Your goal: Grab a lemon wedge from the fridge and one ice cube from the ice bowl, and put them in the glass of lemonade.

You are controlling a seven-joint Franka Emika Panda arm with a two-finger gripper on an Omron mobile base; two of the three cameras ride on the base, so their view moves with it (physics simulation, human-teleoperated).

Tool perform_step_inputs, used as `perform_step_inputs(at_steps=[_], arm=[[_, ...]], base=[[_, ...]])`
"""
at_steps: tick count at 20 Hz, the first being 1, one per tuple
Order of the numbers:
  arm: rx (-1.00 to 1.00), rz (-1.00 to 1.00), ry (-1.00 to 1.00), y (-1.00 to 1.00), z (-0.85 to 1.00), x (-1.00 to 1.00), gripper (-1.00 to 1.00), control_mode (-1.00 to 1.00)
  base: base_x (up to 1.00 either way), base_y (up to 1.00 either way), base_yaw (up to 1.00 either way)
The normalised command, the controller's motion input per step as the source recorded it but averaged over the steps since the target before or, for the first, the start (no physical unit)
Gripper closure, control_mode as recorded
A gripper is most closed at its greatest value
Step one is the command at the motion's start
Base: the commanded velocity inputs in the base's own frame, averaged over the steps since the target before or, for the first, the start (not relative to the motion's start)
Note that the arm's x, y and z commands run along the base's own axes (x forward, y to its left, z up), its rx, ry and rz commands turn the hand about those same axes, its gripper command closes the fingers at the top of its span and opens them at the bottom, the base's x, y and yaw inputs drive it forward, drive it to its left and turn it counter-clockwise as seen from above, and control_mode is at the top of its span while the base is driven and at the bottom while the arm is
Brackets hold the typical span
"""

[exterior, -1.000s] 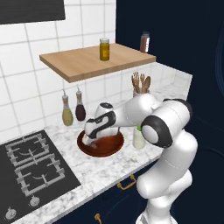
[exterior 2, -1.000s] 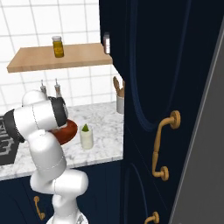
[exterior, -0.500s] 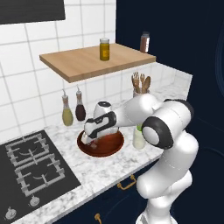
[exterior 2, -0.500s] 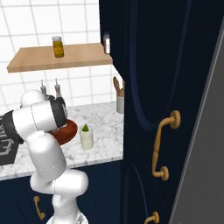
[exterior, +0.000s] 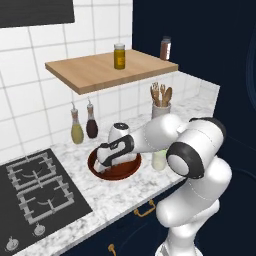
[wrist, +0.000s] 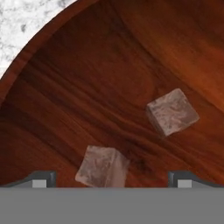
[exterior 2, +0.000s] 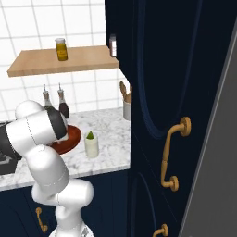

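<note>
Marble counter point(exterior: 120, 192) | my gripper point(wrist: 109, 177) wide, empty, low in bowl point(exterior: 126, 171) over nearer ice cube point(wrist: 103, 167) | glass point(exterior 2: 91, 144) already has lemon wedge point(exterior 2: 90, 135) | ice left

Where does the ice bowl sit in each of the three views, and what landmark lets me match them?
Left base view: the ice bowl is centre-left on the marble counter, under the arm's hand.
Right base view: lower left, its rim peeking out behind the arm's elbow.
Hand view: its wooden inside fills the frame, two ice cubes in it.
Shared landmark in both base views: the two bottles at the wall behind the bowl.
</note>
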Motion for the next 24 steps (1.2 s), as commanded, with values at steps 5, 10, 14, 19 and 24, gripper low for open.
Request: perform_step_inputs(at_steps=[5, 10, 14, 19, 24], arm=[[0.00, -0.01, 0.00, -0.03, 0.00, 0.19, -1.00, -1.00], [0.00, -0.03, 0.01, -0.51, 0.01, -0.01, -1.00, -1.00], [-0.01, -0.01, 0.09, -0.53, 0.15, -0.05, -1.00, -1.00], [-0.07, 0.00, 0.12, -0.25, 0.45, 0.02, -1.00, -1.00], [-0.09, 0.00, 0.17, 0.35, 0.64, 0.00, -1.00, -1.00]], base=[[0.00, 0.00, 0.00], [0.00, 0.00, 0.00], [0.00, 0.00, 0.00], [0.00, 0.00, 0.00], [0.00, 0.00, 0.00]])
